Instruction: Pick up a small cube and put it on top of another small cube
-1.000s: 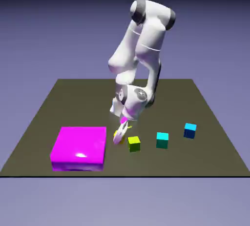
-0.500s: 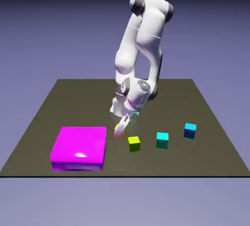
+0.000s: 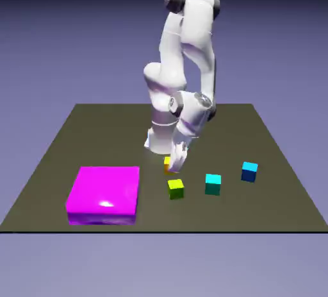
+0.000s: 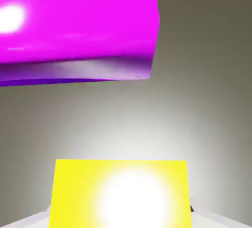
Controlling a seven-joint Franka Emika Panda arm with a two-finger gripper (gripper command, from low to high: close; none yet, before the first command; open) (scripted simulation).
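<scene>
A dark olive counter (image 3: 269, 161) lies before a plain blue-violet backdrop, and one white arm (image 3: 182, 71) bends down over its middle.

The tool (image 3: 175, 162) hangs just above the counter, gripping the orange cube (image 3: 168, 161). In the exterior view only a sliver of orange shows at the tool's tip, lifted off the surface. In the hand view the orange cube (image 4: 120, 192) fills the bottom middle, its yellow face glaring with a highlight, and pale finger edges peek out at both lower corners.

Just below the tool in the exterior view sits one yellow-green cube (image 3: 175, 188) on the counter. To the exterior view's right of it stands one teal cube (image 3: 213, 184), then one blue cube (image 3: 249, 172) with a cyan top, each apart from the next. That makes four small cubes in all, three resting and one held.

One magenta slab (image 3: 104, 194) lies to the exterior view's left, near the front edge; in the hand view it fills the upper left.
</scene>
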